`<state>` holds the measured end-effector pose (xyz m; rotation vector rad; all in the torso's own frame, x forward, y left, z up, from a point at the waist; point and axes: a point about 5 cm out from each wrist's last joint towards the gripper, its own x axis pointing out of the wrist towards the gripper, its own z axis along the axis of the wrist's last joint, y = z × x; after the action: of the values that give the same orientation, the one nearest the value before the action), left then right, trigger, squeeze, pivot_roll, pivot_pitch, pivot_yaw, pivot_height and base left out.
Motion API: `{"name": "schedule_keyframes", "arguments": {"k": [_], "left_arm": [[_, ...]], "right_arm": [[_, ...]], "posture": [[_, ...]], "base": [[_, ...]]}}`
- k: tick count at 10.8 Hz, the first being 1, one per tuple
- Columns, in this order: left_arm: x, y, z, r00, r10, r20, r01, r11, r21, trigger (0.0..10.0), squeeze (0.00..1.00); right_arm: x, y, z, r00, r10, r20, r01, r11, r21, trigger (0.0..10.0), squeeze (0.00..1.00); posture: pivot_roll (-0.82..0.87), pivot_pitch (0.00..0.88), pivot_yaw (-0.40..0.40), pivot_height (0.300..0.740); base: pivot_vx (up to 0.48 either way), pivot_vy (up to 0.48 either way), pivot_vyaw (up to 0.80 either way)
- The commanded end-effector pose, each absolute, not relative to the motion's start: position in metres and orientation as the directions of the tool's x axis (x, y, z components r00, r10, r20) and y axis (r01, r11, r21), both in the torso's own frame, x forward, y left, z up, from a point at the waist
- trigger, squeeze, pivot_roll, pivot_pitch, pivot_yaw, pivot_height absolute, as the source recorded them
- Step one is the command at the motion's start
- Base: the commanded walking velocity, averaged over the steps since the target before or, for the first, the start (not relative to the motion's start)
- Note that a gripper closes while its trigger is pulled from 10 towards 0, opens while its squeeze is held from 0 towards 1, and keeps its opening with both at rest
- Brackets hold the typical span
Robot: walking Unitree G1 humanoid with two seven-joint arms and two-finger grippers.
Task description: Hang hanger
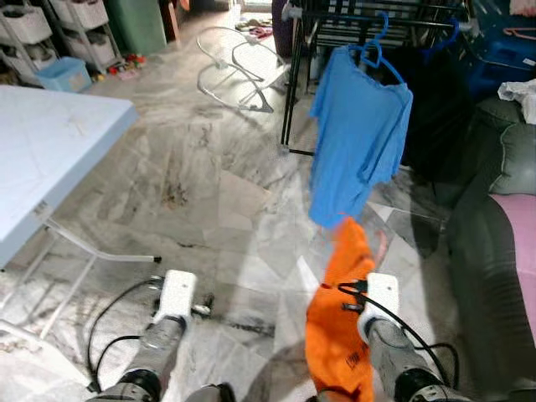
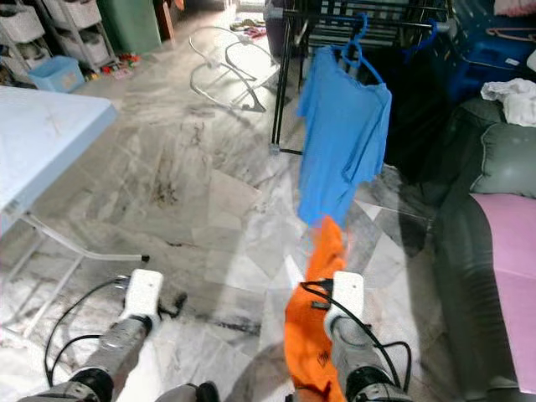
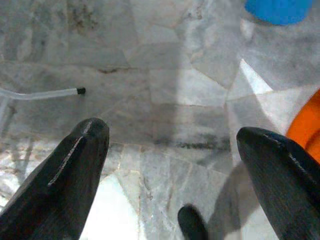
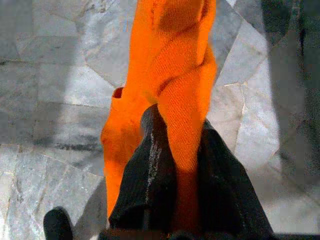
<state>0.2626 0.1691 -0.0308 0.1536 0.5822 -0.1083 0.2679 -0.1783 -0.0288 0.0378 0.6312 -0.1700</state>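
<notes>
Right hand (image 4: 175, 150) low, clamped on orange garment (image 4: 170, 85).

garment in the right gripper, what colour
Bright orange garment, clearest in the right wrist view, pinched by the right gripper.

A lived-in home: marble floor (image 1: 209, 184), drying rack (image 1: 377, 21) with laundry, sofa (image 1: 494, 243), storage drawers (image 1: 75, 33).

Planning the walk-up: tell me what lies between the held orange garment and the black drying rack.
The hanging blue T-shirt between orange garment and black rack; otherwise bare marble floor, per eye views.
</notes>
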Motion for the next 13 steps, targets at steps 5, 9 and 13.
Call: {"name": "schedule_keyframes", "arguments": {"k": [5, 9, 13], "left_arm": [[0.242, 0.182, -0.048, 0.759, -0.026, -0.65, 0.152, 0.978, 0.139, 10.0, 0.0], [0.234, 0.177, -0.054, 0.738, -0.015, -0.674, 0.121, 0.986, 0.11, 10.0, 0.0], [0.235, 0.176, -0.053, 0.733, -0.065, -0.678, 0.173, 0.98, 0.093, 10.0, 0.0]], "right_arm": [[0.259, -0.183, -0.035, 0.779, -0.176, -0.601, 0.192, 0.981, -0.039, 0.0, 0.0], [0.251, -0.185, -0.041, 0.768, -0.167, -0.619, 0.173, 0.984, -0.05, 0.0, 0.0], [0.251, -0.186, -0.04, 0.768, -0.187, -0.612, 0.206, 0.978, -0.039, 0.0, 0.0]], "posture": [[-0.25, 0.103, 0.048, 0.74], [-0.25, 0.1, 0.017, 0.74], [-0.29, 0.076, 0.051, 0.74]], "base": [[0.0, 0.0, 0.0], [0.0, 0.0, 0.0], [0.165, 0.0, 0.0]]}}
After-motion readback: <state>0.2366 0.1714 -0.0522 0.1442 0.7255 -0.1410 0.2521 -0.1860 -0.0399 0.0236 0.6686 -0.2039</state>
